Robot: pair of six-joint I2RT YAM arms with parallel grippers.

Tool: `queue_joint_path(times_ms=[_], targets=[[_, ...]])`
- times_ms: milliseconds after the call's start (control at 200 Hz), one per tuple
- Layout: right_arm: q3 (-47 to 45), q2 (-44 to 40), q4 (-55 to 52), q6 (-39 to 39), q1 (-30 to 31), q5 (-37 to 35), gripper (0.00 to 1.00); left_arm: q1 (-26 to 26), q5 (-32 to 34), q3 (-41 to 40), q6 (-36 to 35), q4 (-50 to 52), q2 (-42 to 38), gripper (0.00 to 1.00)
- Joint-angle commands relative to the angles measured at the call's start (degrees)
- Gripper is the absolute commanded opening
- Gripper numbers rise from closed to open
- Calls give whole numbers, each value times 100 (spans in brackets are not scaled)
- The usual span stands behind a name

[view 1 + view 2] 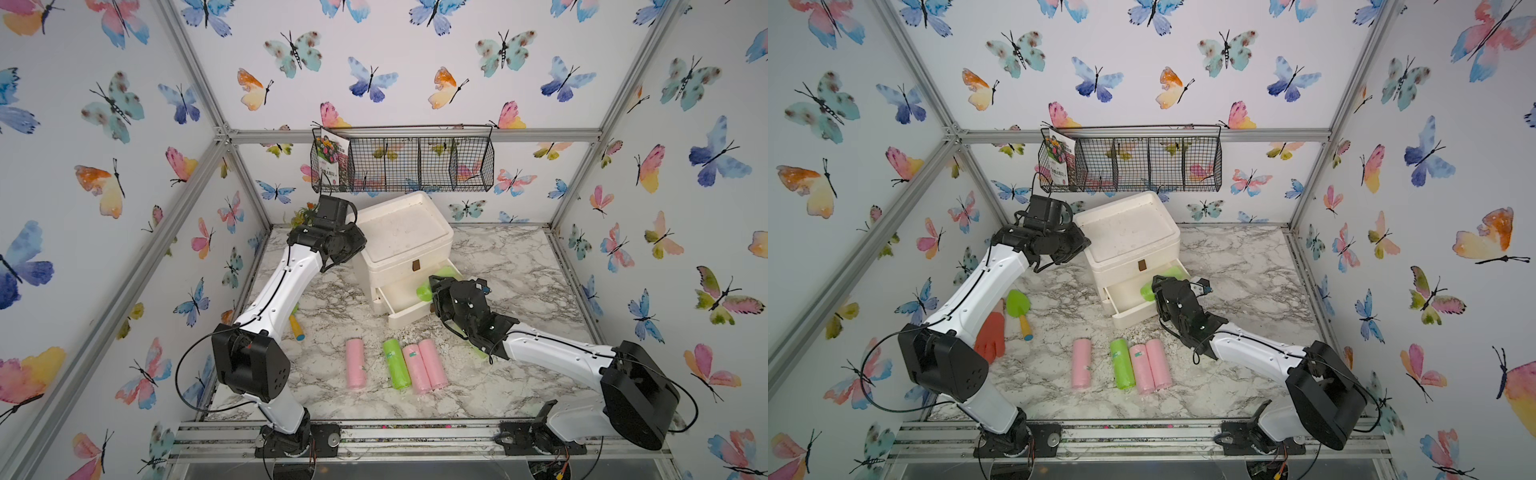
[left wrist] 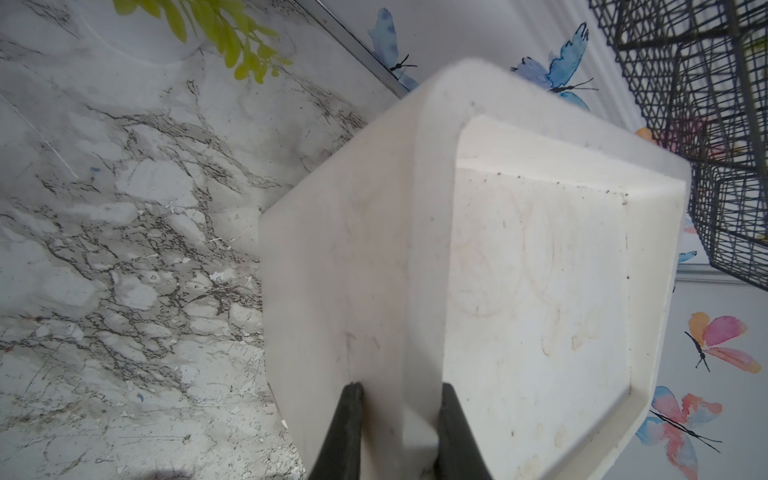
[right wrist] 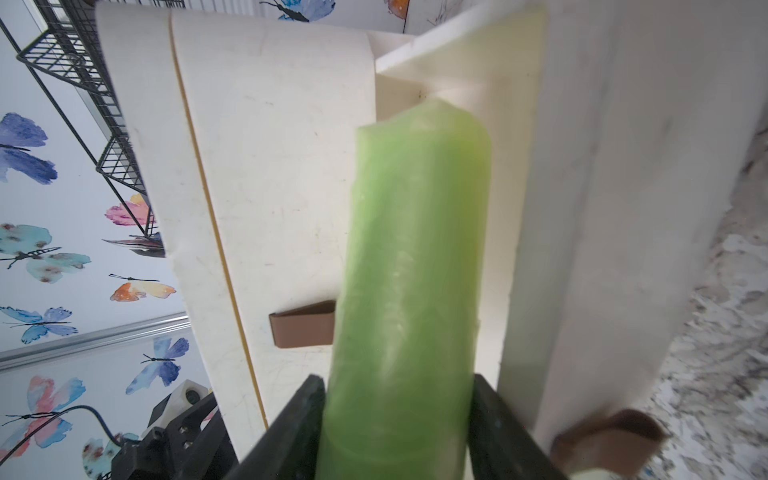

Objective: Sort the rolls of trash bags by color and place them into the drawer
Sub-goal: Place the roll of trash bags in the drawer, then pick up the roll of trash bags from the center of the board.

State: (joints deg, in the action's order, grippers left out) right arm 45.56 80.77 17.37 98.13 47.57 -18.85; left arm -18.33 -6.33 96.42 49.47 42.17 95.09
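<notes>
1. The held green roll fills my right wrist view. It runs lengthwise between the fingers of the right gripper, with its far end pointing into the open drawer.
2. Those black fingers sit tight against both sides of the roll. As far as I can see, they are clamped on it.
3. In both top views the roll's pale end shows just over the drawer, near its right end.
4. There's a patch of green behind the gripper, at the drawer's back right corner. I can't tell whether it is a separate roll.
5. Four more rolls lie roughly parallel on the marble tabletop in front of the drawer. The lone pink roll lies apart on the left. The loose green roll is just beside the middle pink roll, which touches the end pink roll.
6. The left gripper is up at the white drawer unit, its fingers pinched on the left rim of the unit's top.
7. Further left, an orange glove and a green scoop lie by my left arm.
8. On the back wall hangs a wire basket with a seed packet in its left compartment.
</notes>
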Motion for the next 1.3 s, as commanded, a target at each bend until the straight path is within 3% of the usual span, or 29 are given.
queue_joint_path(times_ms=[0,200,300,380,491,626,691,771,1101,1297], targets=[[194,61,93,47,37,15,61,13,-675,17,572,-1051,-132,5],[375,74,-18,-274,33,229,68,14,-686,25,599,-1054,-87,5],[350,-166,-89,-889,33,359,68,13,-636,75,566,-1009,-92,5],[401,-552,-544,-1898,33,333,68,13,-592,130,513,-935,-78,5],[756,-977,-1982,-3876,33,107,68,13,-543,103,458,-908,-78,5],[1146,-846,-4048,-5511,33,-277,80,22,-529,16,441,-956,-62,5],[1227,-669,-5013,-5565,37,-632,86,22,-532,12,445,-965,-27,5],[1025,-550,-5331,-5806,33,-705,89,23,-531,17,423,-949,9,5],[115,-332,-4992,-5903,22,-769,89,31,-404,234,290,-739,88,5],[117,6,-4808,-6329,-152,-646,90,31,-441,224,300,-729,140,5]])
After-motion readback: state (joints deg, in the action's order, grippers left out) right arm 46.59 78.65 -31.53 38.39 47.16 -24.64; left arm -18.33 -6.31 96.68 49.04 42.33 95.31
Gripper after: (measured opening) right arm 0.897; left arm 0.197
